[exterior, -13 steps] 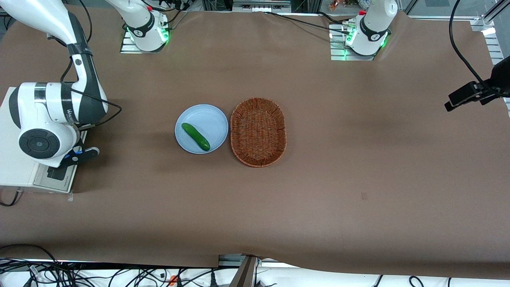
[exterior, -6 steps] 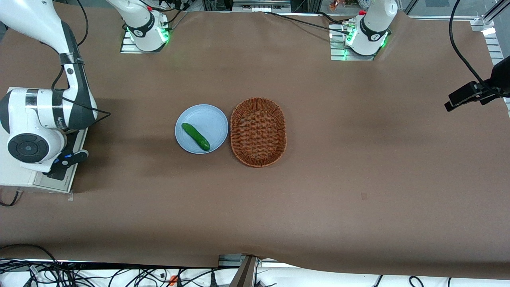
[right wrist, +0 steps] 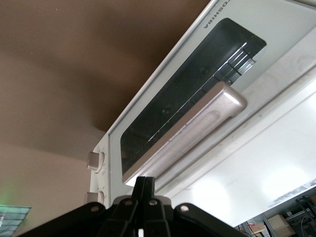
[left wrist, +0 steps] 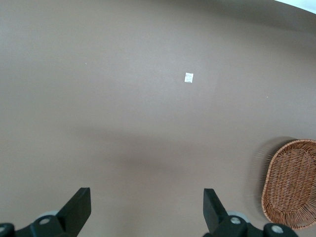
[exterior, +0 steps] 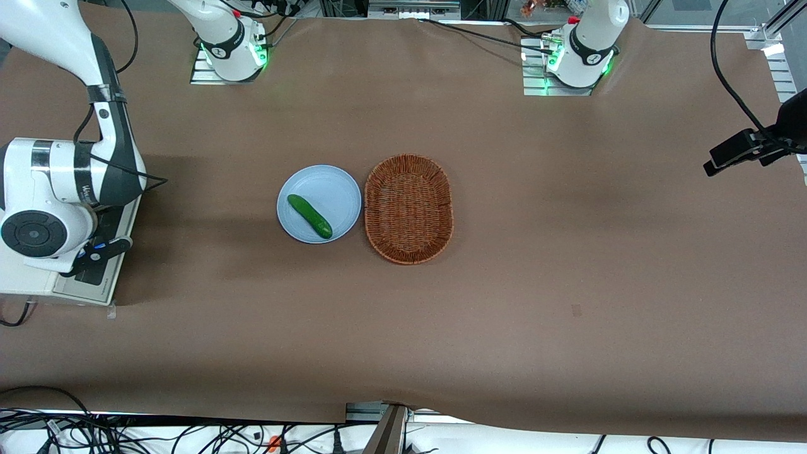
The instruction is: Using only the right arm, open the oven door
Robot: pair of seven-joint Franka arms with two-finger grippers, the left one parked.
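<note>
The cream-white toaster oven (exterior: pixel 25 277) stands at the working arm's end of the table. Its oven door (right wrist: pixel 182 106) has a dark glass window and a silver bar handle (right wrist: pixel 190 131), and it lies flat against the oven body. Two knobs (right wrist: pixel 95 161) sit beside the door. The right arm (exterior: pixel 57 183) hangs over the oven, covering much of it in the front view. My gripper (right wrist: pixel 144 181) is shut with nothing between its fingers, its tips close to one end of the handle. In the front view the gripper (exterior: pixel 104 248) sits just above the door's frame (exterior: pixel 88 284).
A pale blue plate (exterior: pixel 334 189) holding a green cucumber (exterior: pixel 309 216) lies mid-table, with a brown wicker basket (exterior: pixel 408 208) beside it. Cables trail along the table edge nearest the front camera. The parked arm's black gripper shows at its end of the table.
The right arm has shifted farther over the oven, away from the plate. The shut gripper has moved with it onto the door's frame. Plate, cucumber and basket have not moved.
</note>
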